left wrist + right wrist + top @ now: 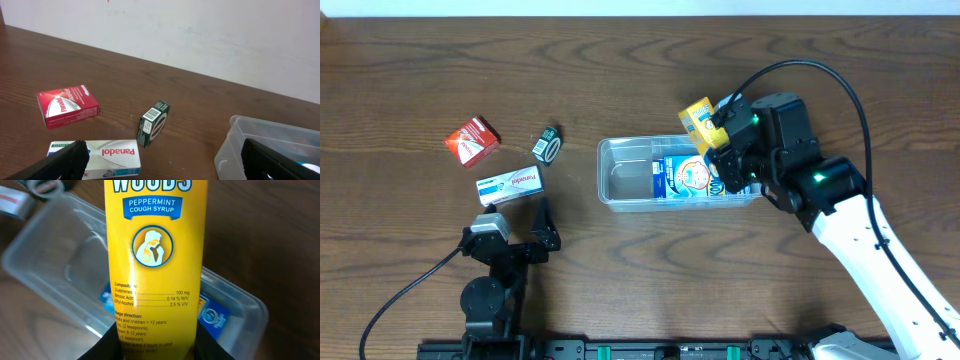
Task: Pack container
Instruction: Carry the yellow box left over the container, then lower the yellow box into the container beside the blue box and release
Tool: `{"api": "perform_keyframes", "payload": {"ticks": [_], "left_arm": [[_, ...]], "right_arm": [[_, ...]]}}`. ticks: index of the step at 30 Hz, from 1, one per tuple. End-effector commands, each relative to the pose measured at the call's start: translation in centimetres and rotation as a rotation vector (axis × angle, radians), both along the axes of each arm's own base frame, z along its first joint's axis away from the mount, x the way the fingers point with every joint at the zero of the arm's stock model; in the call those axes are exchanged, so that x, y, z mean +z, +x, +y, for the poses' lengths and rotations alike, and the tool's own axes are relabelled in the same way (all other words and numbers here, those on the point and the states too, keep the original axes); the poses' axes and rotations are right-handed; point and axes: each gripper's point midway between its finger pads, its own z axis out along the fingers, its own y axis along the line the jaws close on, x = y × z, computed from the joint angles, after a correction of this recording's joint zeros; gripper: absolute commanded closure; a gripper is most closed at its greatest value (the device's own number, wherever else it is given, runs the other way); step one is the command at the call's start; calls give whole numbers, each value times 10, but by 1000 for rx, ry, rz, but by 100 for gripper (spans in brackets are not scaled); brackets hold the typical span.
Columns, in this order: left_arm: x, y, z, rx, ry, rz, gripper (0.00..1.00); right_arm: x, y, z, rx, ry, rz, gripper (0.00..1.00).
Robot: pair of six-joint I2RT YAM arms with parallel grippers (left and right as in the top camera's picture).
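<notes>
One clear plastic rectangular container [620,175] sits mid-bench, open side up, long axis running left to right. Five small cartons: a blue-and-white box [685,177] lies inside, partly hidden under the right arm. A red box [472,140], a dark green box [548,146] and a white Panadol box [510,185] lie loose on the wooden bench [420,80] to its left. The right claw [718,135] clenches a yellow cough-syrup carton [698,122] over the container's far right corner. The left claw [515,215] gapes wide, holding nothing.
</notes>
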Motion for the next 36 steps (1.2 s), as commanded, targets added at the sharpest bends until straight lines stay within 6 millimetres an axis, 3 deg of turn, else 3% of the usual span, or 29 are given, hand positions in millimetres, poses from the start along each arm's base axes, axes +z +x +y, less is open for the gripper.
{"api": "perform_keyframes", "payload": {"ticks": [1, 8, 13, 19, 26, 36], "left_arm": [[-16, -1, -3, -17, 12, 51, 2], [-16, -1, -3, -17, 12, 51, 2], [-16, -1, -3, -17, 12, 51, 2], [-16, -1, -3, -17, 12, 51, 2], [-16, -1, -3, -17, 12, 51, 2], [-16, -1, -3, -17, 12, 51, 2]], "right_arm": [[7, 7, -11, -22, -81, -62, 75], [5, 6, -10, 57, -136, -89, 68], [3, -1, 3, 212, -142, -105, 62], [-9, -4, 7, 338, -202, -106, 67], [-27, -2, 11, 361, -208, -61, 71], [-61, -3, 20, 427, -201, 30, 69]]}}
